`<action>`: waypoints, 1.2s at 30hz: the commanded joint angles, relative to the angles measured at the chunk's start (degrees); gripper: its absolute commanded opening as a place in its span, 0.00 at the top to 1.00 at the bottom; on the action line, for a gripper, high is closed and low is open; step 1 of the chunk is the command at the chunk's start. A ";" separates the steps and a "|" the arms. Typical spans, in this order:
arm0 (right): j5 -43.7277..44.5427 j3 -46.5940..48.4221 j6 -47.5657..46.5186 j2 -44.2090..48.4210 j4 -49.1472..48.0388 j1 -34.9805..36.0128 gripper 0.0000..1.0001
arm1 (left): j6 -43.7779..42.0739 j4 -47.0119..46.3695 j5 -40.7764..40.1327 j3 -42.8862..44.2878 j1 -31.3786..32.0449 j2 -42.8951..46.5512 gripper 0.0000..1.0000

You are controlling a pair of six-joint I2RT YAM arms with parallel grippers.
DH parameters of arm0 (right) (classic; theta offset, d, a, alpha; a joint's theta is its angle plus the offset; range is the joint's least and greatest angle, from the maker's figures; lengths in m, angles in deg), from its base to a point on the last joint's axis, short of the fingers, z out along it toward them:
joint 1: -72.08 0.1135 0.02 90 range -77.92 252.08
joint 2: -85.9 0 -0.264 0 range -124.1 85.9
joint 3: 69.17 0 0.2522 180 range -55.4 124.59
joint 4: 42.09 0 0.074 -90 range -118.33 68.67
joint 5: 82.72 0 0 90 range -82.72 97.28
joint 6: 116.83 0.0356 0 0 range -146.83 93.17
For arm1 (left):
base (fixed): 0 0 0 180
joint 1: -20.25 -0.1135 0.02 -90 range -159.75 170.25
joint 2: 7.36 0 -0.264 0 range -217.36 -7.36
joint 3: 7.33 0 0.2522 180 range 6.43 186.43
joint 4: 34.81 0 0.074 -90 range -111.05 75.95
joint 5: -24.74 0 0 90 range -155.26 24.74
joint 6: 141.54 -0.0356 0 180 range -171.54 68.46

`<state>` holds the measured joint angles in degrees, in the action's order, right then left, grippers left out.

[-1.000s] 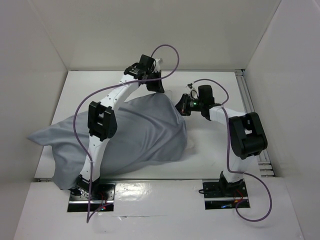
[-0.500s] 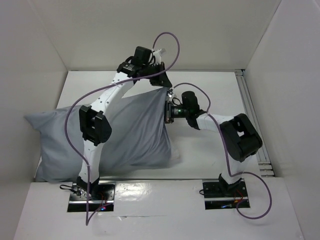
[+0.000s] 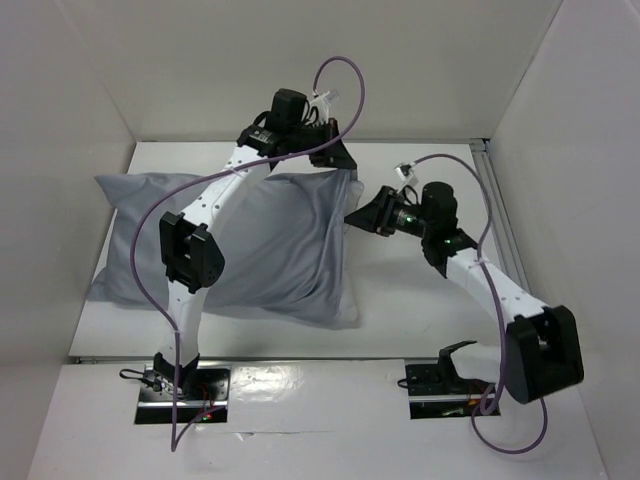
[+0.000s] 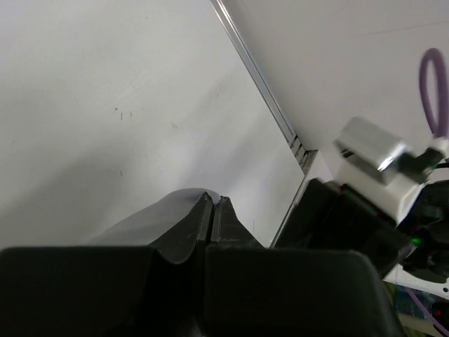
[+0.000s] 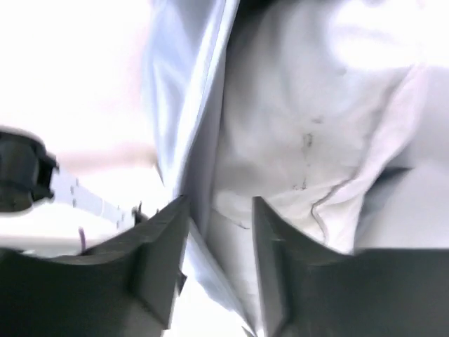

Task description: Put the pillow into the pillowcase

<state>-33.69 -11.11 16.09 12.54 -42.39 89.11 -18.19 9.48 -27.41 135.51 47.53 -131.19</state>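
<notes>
The grey pillowcase lies plump across the left half of the table, its open end to the right. In the top view it hides most of the pillow. My left gripper is shut on the pillowcase's far right corner; grey cloth drapes over the closed fingertips. My right gripper hovers just right of the open end, jaws apart, holding nothing. Its wrist view shows the white speckled pillow beside the pillowcase's grey edge, straight ahead of the open gripper.
White walls close in the table on three sides. A metal rail runs along the table's right edge. Purple cables loop above both arms. The right arm's wrist shows close by in the left wrist view.
The right gripper opened, let go of the cloth and rose. The left arm pulled its corner farther back and right, and the stuffed pillowcase shifted toward the back.
</notes>
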 commanded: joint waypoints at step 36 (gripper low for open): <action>-10.26 14.05 26.05 -40.70 -48.59 8.19 0.81 | 18.25 -23.32 19.99 6.55 7.25 5.88 1.00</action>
<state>-40.03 -0.97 38.65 -23.57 -84.40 96.04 -4.69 -2.72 -14.01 140.25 52.21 -130.58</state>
